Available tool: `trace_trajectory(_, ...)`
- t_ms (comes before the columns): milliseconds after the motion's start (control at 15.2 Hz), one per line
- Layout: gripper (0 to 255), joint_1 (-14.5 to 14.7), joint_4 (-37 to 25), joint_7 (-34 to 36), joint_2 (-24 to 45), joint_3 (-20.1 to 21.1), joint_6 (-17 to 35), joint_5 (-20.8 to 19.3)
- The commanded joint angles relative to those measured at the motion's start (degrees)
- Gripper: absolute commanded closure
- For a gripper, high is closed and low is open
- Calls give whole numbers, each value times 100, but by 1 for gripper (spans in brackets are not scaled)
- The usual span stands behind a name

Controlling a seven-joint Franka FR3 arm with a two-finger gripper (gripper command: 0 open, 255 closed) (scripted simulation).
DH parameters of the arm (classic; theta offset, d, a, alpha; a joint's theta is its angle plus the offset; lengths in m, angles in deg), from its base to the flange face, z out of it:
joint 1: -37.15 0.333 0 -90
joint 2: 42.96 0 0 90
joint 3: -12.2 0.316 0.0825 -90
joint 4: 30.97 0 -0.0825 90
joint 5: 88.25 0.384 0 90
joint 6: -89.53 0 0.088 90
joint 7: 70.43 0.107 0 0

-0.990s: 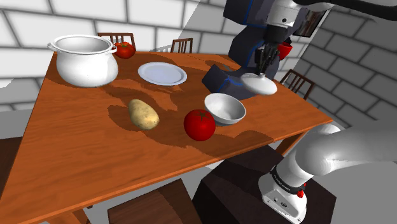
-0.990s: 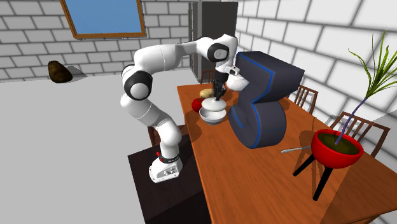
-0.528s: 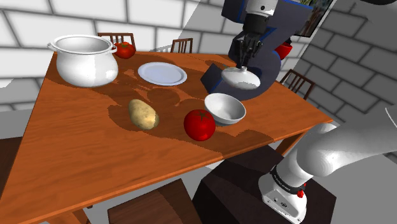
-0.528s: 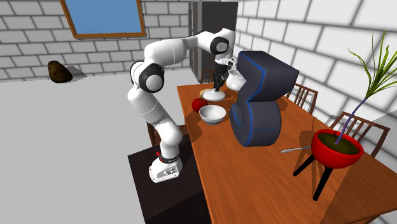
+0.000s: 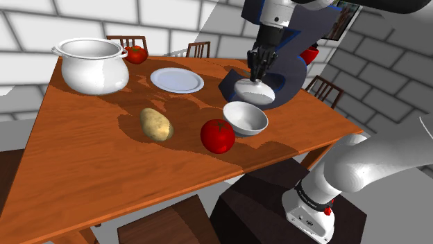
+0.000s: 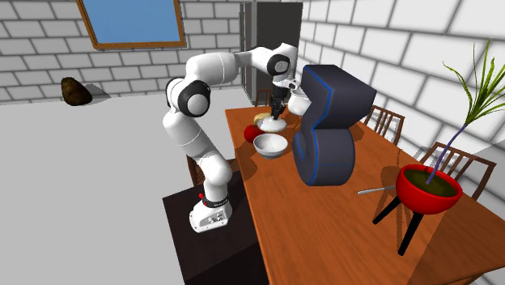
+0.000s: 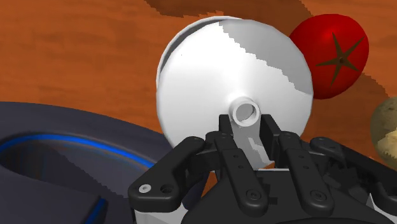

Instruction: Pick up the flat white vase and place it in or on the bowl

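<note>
Little margin: holding vase (image 5: 253, 92) by neck in clamped tool (image 5: 259, 75) above bowl (image 5: 245, 118); risking rim strike if releasing off-centre.

The arm (image 6: 227, 63) reaches out, jaws pointing down, clamped.

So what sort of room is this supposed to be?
Probably a dining room or eat-in kitchen in a house, drawn by computer. A wooden table with chairs round it carries a white cooking pot, a plate, a potato and a tomato, and the walls are pale brick.
</note>
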Motion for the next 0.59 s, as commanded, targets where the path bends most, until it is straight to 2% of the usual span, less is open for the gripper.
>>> trace_trajectory(0, 255, -8, 227, -25, -24, -11, 150, 2)
trace_trajectory(528, 255, -6, 895, -78, -84, 13, 755, 20)
